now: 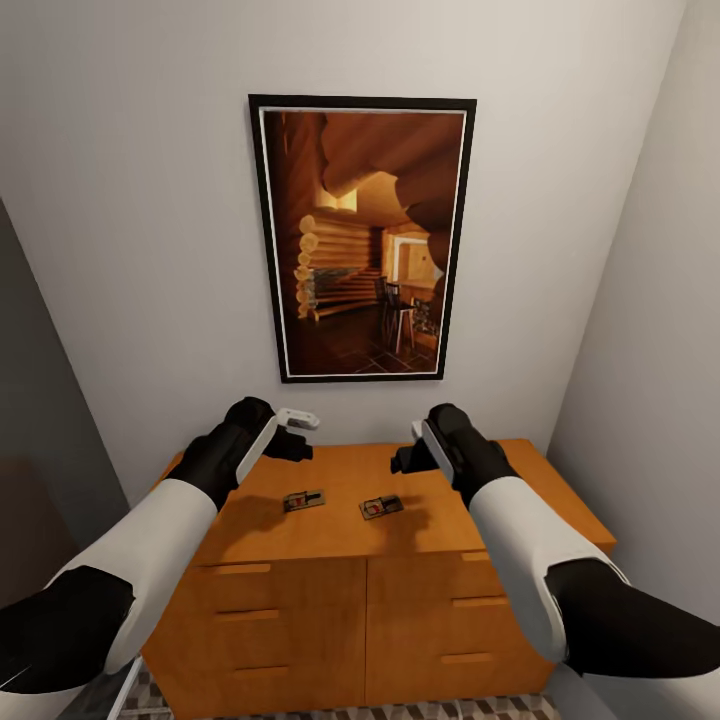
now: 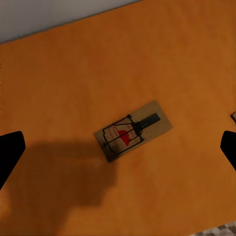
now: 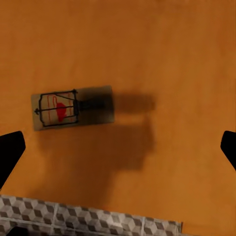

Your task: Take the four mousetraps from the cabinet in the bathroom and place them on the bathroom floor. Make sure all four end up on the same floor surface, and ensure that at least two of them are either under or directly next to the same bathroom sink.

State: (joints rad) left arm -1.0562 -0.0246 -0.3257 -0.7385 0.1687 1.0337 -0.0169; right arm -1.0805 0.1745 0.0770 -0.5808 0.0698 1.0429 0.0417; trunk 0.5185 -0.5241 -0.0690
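White walls are closing in around the cabinet (image 1: 340,600) you are facing, under a framed cabin picture (image 1: 362,238). Two mousetraps are lying flat on its top, close together: one (image 1: 304,500) below your left gripper (image 2: 118,147), the other (image 1: 381,507) below your right gripper (image 3: 118,147). Both grippers are hovering spread wide, grasping nothing. No writing is readable; only red marks are showing. Patterned floor tiles (image 1: 400,712) are peeking out, cut off at the bottom edge.
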